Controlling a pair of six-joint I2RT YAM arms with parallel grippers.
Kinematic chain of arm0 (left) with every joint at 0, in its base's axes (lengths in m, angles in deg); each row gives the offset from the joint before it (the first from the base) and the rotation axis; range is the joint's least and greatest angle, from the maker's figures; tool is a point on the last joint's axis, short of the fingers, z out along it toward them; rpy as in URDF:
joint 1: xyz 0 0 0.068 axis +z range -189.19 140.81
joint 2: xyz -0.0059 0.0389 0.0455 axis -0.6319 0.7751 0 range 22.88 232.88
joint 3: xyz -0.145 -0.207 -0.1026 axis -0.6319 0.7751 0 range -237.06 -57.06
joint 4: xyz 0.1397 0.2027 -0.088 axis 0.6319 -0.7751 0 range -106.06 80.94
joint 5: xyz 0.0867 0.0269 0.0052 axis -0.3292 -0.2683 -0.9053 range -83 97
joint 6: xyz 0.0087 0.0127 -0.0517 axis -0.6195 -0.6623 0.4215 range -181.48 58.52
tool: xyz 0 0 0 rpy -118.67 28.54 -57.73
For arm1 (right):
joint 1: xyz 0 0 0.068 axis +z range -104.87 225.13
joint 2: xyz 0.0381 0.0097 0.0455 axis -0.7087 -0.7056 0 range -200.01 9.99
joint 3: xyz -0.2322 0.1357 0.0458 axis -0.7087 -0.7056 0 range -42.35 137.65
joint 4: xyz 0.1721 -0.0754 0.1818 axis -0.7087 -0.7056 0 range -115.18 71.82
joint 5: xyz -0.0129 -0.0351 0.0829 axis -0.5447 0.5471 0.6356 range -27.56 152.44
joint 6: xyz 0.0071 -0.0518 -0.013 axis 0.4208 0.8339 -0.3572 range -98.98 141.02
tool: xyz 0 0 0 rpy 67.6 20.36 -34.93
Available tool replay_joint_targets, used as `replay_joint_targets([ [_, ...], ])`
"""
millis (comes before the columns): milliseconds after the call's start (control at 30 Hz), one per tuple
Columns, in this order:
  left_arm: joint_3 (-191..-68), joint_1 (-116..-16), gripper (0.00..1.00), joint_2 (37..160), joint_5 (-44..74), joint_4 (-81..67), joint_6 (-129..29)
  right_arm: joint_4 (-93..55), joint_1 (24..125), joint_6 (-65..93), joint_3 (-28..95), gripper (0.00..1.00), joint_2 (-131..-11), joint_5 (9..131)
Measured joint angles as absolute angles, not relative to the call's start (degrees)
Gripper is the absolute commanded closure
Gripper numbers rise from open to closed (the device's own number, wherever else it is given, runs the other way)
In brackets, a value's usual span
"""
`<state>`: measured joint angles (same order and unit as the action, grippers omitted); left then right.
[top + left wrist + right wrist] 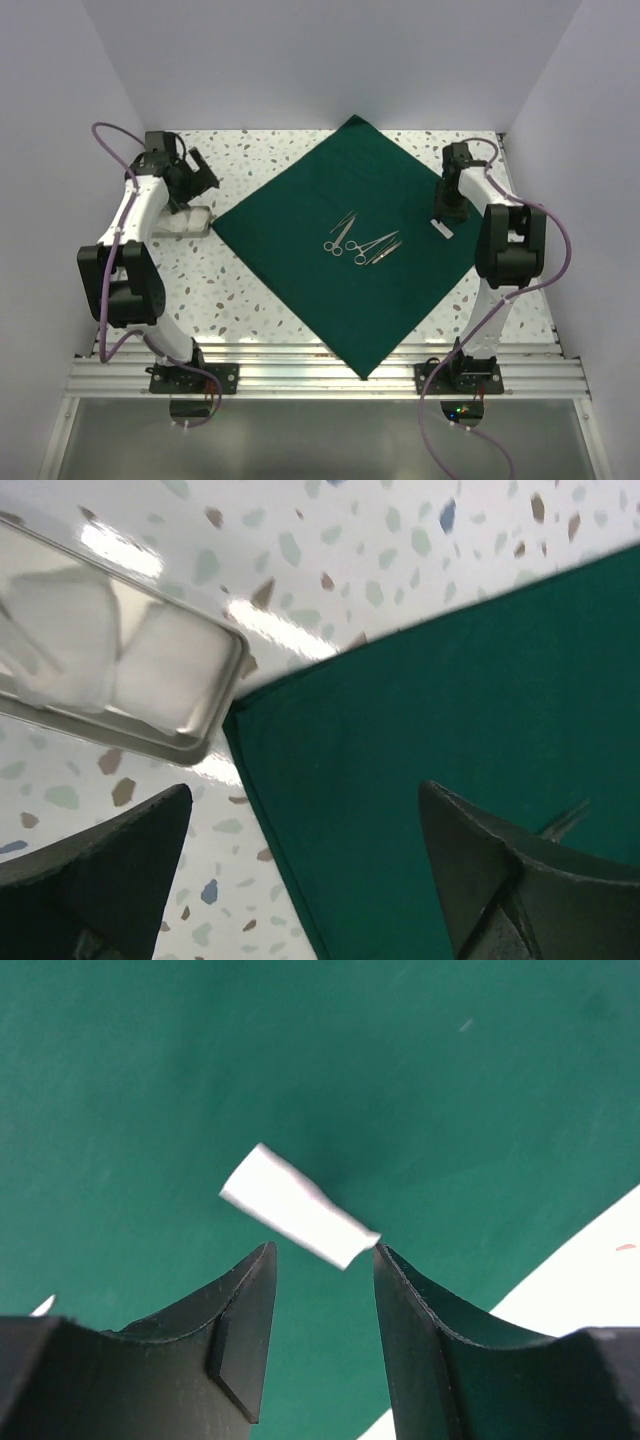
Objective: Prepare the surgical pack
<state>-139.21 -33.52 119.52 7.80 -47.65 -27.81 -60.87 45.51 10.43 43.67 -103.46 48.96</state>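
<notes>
Pale walls (300,60) close in the speckled white table (260,300) on three sides, and a ribbed metal rail (320,368) runs along the near edge. On it the dark green drape (300,250) lies flat as a diamond. Its 12 o'clock corner comes close to the back wall, its 6 o'clock corner overlaps the rail, and its 9 and 3 o'clock corners point at the two arms. Bare tabletop shows only in the four triangles outside its hemmed edges, the widest at 7 to 8 o'clock and 10 to 11 o'clock. The silver instruments (360,243) lie in a loose cluster at the middle of the cloth, well apart from every edge. At 9 o'clock a shallow metal tray (200,742) holds white gauze squares (165,675). Its rounded corner sits just beside the drape's corner, and whether the two touch cannot be told. The left gripper (305,788) hovers over that spot with its fingers spread wide, one above bare table and the other above the tray. Near 3 o'clock the right gripper (324,1247) points down at the drape with its fingers parted and not clamped. A small folded white gauze piece (297,1207) lies on the green just ahead of the tips, its near end right by one finger. The drape's edge, with white table beyond it, cuts across that wrist view at 4 o'clock.
</notes>
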Motion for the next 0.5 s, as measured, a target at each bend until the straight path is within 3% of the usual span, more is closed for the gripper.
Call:
replay_joint_targets([
  [167,-131.9,-34.6,0.01,117.6,17.3,-43.1,-30.7,-59.3,41.6,10.7,44.0,0.53,-105.3,52.1],
  [500,-128.6,-38.5,0.01,116.3,26.1,-37.6,-31.0,-56.7,39.7,11.5,42.2,0.60,-105.9,60.2],
])
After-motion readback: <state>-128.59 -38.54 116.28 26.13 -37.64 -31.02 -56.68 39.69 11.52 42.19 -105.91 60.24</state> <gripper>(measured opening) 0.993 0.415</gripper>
